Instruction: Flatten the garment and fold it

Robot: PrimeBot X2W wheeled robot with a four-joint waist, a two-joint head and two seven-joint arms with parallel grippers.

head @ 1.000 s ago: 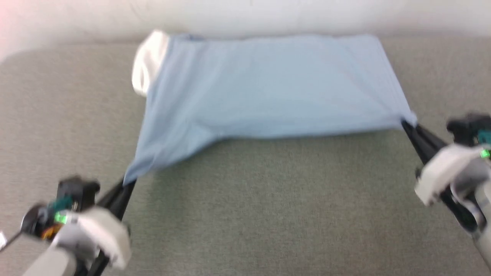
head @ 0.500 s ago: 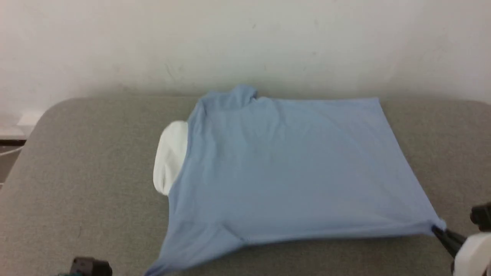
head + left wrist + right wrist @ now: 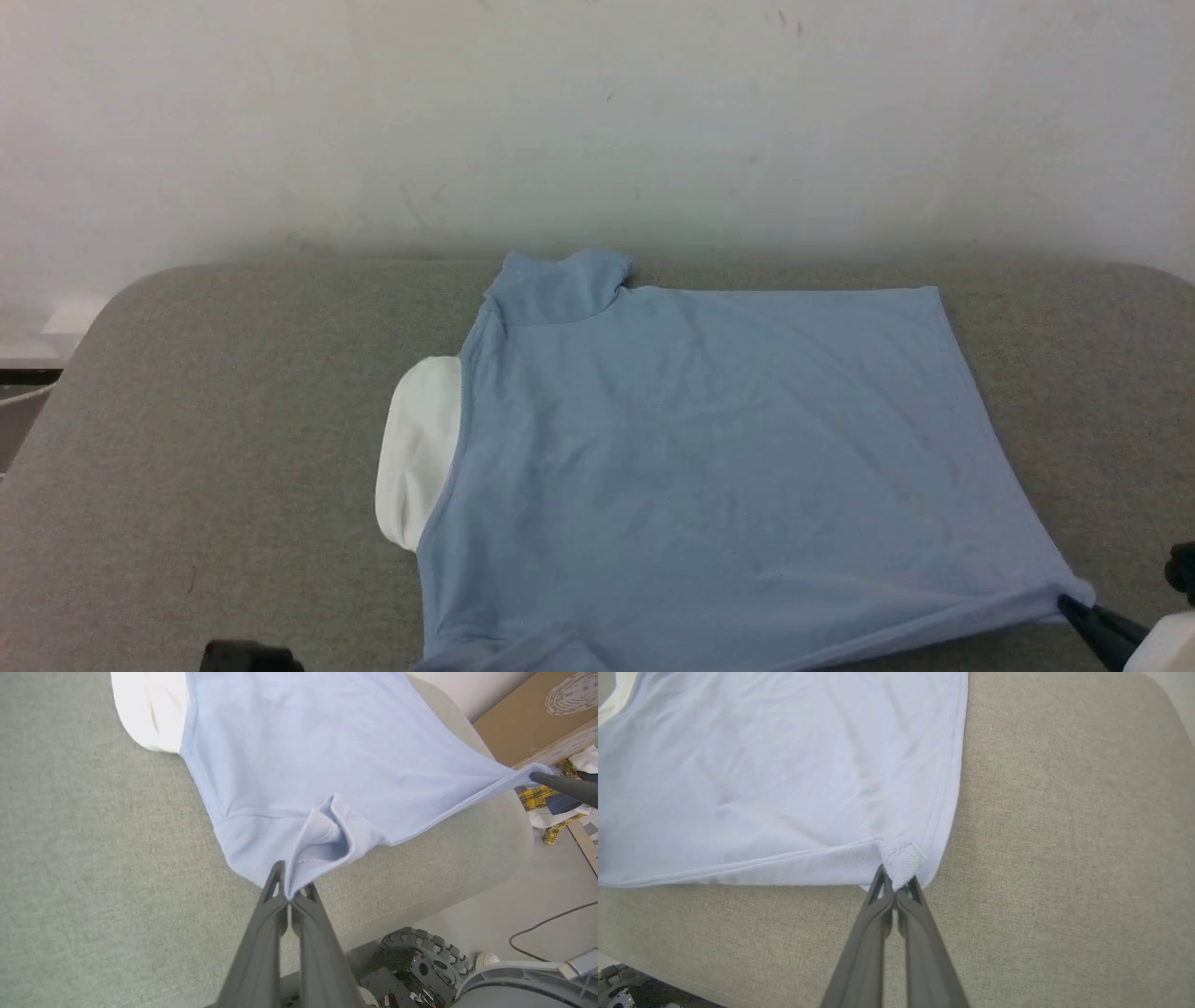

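Note:
The garment (image 3: 709,467), a light blue shirt with a white collar (image 3: 415,453) sticking out on its left, lies spread back side up on the grey table (image 3: 233,448). My left gripper (image 3: 290,895) is shut on the near sleeve, which bunches into a fold (image 3: 322,835) just beyond the fingertips. My right gripper (image 3: 895,884) is shut on the near hem corner (image 3: 903,858), where a small white tag shows. In the head view the right gripper (image 3: 1074,611) sits at the lower right, pinching that corner (image 3: 1064,588). A sleeve (image 3: 560,285) lies at the far edge.
A pale wall (image 3: 597,121) rises right behind the table. In the left wrist view my wheeled base (image 3: 416,970) stands on the floor by the table's rounded edge, with a cardboard box (image 3: 537,714), plaid cloth (image 3: 546,798) and a cable (image 3: 542,926) beyond.
The head camera has tilted up, so the table and shirt sit lower in the picture and both arms have slid toward its bottom edge. Both grips on the shirt hold.

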